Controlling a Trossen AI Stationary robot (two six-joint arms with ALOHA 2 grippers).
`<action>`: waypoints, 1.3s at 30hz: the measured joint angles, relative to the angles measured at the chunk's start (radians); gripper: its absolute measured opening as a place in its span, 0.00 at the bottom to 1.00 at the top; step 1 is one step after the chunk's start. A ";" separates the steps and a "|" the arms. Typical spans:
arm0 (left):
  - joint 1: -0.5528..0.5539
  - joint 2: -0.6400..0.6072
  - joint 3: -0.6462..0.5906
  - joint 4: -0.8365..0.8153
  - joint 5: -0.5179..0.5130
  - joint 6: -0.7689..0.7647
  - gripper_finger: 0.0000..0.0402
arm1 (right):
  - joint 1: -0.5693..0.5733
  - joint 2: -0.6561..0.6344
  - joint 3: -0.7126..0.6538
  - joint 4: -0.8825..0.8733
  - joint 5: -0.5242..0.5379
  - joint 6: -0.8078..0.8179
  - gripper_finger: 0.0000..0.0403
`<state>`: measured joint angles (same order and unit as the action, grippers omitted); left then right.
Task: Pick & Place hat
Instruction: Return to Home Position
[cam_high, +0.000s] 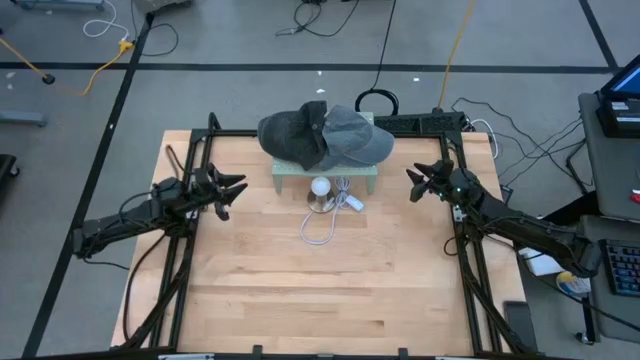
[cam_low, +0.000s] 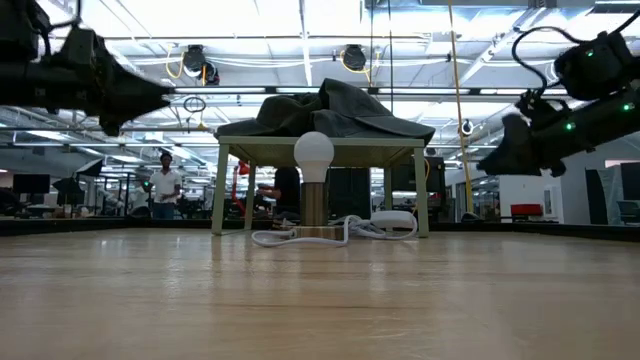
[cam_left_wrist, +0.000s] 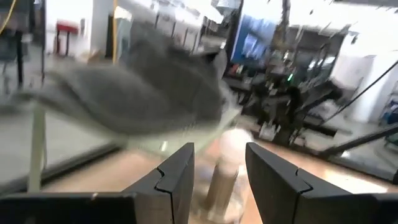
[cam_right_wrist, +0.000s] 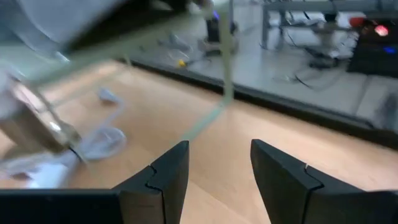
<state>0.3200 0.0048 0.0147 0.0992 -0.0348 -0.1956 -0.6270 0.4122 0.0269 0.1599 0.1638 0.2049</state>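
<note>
On the small pale-green shelf (cam_high: 325, 178) at the far middle of the wooden table (cam_high: 300, 290), soft rumpled black caps (cam_high: 290, 135) and gray caps (cam_high: 358, 138) are heaped touching, flanked by the left gripper (cam_high: 235, 190) and right gripper (cam_high: 413, 183), both held with fingers parted and empty.

The right gripper (cam_right_wrist: 219, 152) hung over the wooden table (cam_right_wrist: 292, 134), its two dark fingers (cam_right_wrist: 163, 180) apart with nothing between them. Ahead, a thin leg (cam_right_wrist: 227, 62) of the pale green shelf (cam_right_wrist: 124, 38) stood near the table's far edge. Below the shelf's rail sat a blurred metallic lamp base (cam_right_wrist: 37, 121), with a white cable (cam_right_wrist: 102, 140) looped beside it. Beyond the table lay grey floor (cam_right_wrist: 298, 74), and a red light (cam_right_wrist: 373, 28) glowed on dark equipment.
</note>
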 joint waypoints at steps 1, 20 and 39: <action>0.000 0.000 0.000 -0.028 -0.007 -0.012 0.37 | -0.008 0.000 0.000 -0.023 0.005 0.000 0.41; 0.000 0.021 0.003 -0.081 0.008 -0.070 0.37 | -0.074 0.003 0.000 -0.091 -0.008 -0.015 0.41; 0.000 0.021 0.002 -0.068 0.008 -0.070 0.37 | -0.074 0.003 0.000 -0.009 -0.008 -0.015 0.41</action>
<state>0.3202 0.0261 0.0162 0.0315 -0.0268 -0.2657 -0.7006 0.4149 0.0269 0.1513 0.1562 0.1902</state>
